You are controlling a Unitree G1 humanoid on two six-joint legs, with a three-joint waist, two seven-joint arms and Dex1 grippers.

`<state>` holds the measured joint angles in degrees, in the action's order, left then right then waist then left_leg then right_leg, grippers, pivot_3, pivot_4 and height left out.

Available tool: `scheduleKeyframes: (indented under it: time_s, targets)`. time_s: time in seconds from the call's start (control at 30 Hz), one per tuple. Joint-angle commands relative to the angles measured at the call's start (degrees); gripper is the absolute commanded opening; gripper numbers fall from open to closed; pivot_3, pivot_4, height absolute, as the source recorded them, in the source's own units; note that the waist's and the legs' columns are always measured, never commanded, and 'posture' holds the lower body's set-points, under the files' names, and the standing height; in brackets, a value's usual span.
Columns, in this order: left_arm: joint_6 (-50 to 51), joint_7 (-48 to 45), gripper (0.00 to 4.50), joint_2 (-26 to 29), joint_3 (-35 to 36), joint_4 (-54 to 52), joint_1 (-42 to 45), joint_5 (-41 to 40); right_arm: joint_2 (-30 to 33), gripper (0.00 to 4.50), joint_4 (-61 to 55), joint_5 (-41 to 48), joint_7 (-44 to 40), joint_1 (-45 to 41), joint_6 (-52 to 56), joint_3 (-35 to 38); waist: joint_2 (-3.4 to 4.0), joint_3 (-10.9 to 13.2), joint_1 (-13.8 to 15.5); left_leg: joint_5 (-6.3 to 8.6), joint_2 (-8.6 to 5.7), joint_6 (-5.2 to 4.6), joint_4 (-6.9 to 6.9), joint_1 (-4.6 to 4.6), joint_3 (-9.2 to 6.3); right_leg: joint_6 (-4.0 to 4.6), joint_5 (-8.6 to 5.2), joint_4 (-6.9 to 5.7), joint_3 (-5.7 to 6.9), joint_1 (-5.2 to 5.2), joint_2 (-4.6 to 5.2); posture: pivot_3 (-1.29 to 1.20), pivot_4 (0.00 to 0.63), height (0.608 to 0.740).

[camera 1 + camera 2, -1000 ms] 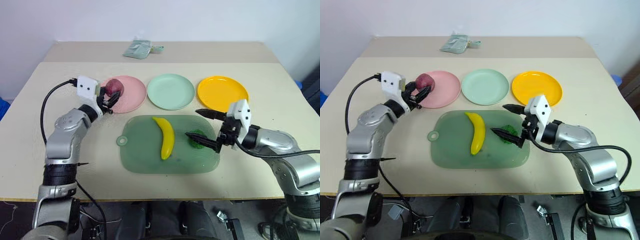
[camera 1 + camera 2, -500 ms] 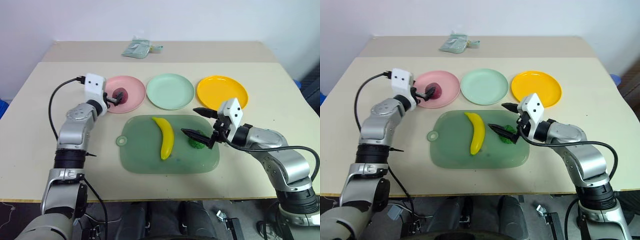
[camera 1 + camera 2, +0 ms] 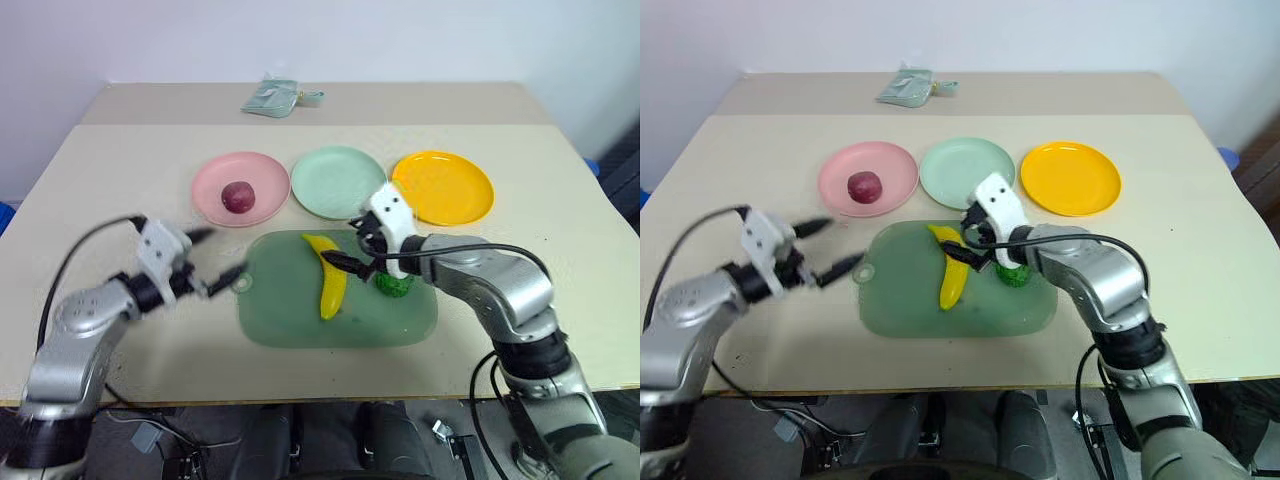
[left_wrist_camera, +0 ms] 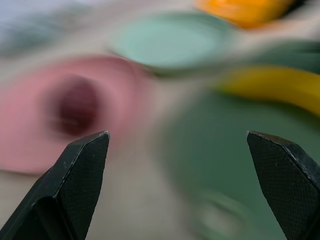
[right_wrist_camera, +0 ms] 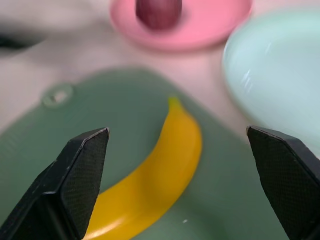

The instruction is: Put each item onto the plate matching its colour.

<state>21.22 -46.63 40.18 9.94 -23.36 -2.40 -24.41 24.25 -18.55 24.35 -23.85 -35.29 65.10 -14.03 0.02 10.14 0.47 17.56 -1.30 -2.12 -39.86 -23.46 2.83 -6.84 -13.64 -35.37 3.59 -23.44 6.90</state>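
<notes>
Beyond the right gripper's [image 5: 177,185] spread wrist-view jaws lies the banana [image 5: 155,175]; left gripper [image 3: 205,265] gapes too.

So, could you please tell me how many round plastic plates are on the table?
3, in a row beyond the green board: the pink round plastic plate, the pale mint green one in the middle, and the orange-yellow one. None looks hidden.

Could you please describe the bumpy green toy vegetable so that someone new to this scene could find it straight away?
Start at the large translucent green board with a ring handle, which lies on the beige table nearer the robot than the row of three round plates. The bumpy dark green ball-shaped toy vegetable sits on its right part, beside the curved yellow toy banana. It is the board's only round, knobbly thing.
</notes>
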Motion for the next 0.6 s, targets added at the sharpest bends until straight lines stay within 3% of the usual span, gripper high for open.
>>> scheduleKeyframes:
  time_s: [0.03,0.23,0.33,0.47,0.6]
  targets:
    - [0.7,-1.2,4.48,1.0,-0.1,-5.1,-1.8,-1.4,-3.1,4.5,1.2,-1.6,2.5,-2.3,3.4,-1.7,0.02,0.0,0.0,0.0,0.0,0.0,0.0,0.0,0.0,0.01,0.0,-0.01,-0.01,0.0,0.01,0.0,0.15,0.74]
    - [1.2,0.2,4.48,0.0,0.4,-6.2,-2.8,-1.7,-6.5,4.5,4.4,-5.2,5.7,-3.0,4.6,-4.4,0.04,0.0,-0.4,0.0,-0.03,-0.02,0.08,0.0,0.04,-0.01,0.01,-0.02,-0.04,-0.04,-0.03,0.0,0.15,0.74]
    - [1.0,0.4,4.5,0.1,0.0,-6.1,-3.1,-1.4,-7.6,3.72,5.4,-6.7,6.3,-3.4,4.5,-5.4,0.05,0.0,-0.9,-0.01,-0.04,-0.01,0.14,0.0,0.06,-0.01,0.01,-0.03,-0.03,-0.05,-0.07,0.0,0.15,0.74]
    - [0.9,0.6,4.5,0.2,0.1,-5.9,-3.0,-1.6,-8.5,1.7,5.5,-7.9,6.2,-4.3,3.7,-6.2,0.05,0.0,-1.2,-0.02,-0.03,-0.02,0.19,0.0,0.07,-0.02,0.01,-0.03,-0.03,-0.06,-0.11,0.0,0.15,0.74]
    - [0.7,0.5,4.5,0.2,0.3,-5.5,-2.9,-1.6,-9.9,1.7,4.4,-8.4,5.5,-5.9,0.9,-5.4,0.05,0.0,-1.3,-0.02,-0.02,-0.01,0.19,0.0,0.09,-0.02,0.01,-0.03,-0.03,-0.07,-0.13,0.0,0.15,0.74]
